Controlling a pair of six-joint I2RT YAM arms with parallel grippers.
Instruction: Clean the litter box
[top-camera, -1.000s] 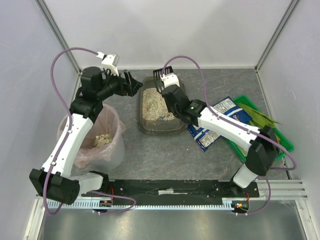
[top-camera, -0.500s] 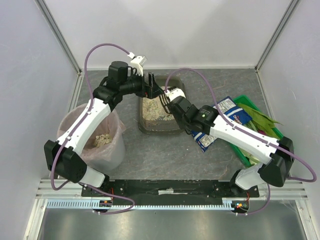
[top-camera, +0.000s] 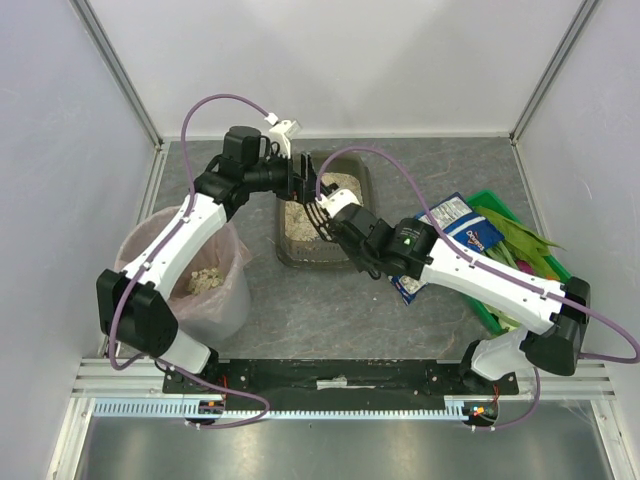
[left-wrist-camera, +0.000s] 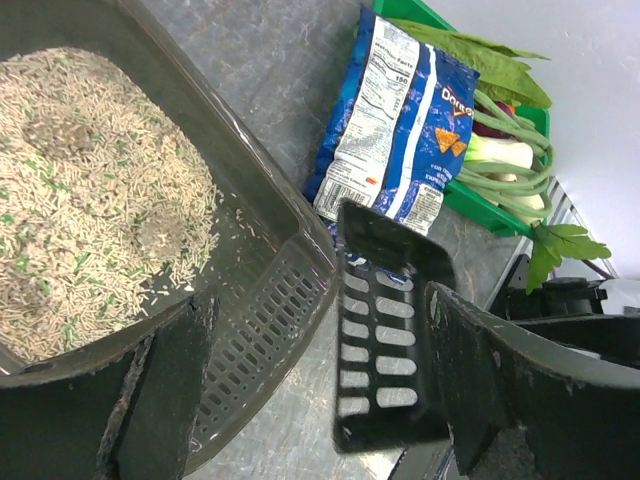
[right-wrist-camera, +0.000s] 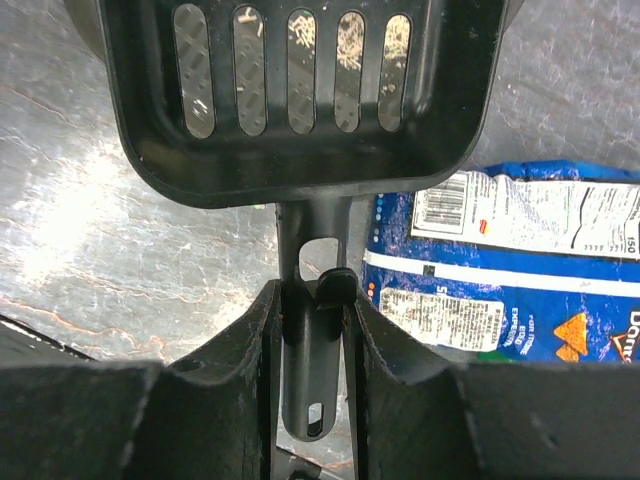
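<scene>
Crowding litter box (top-camera: 310, 260), scoop (left-wrist-camera: 385, 340), bin (top-camera: 225, 310), chip bag (top-camera: 455, 222)

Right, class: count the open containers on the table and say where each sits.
3: the litter box at the rear middle, the pink-lined bin at left, the green crate at right. A small one could be hidden from view.

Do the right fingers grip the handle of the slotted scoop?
Yes, the right fingers press from both sides on the black handle of the slotted scoop.
</scene>
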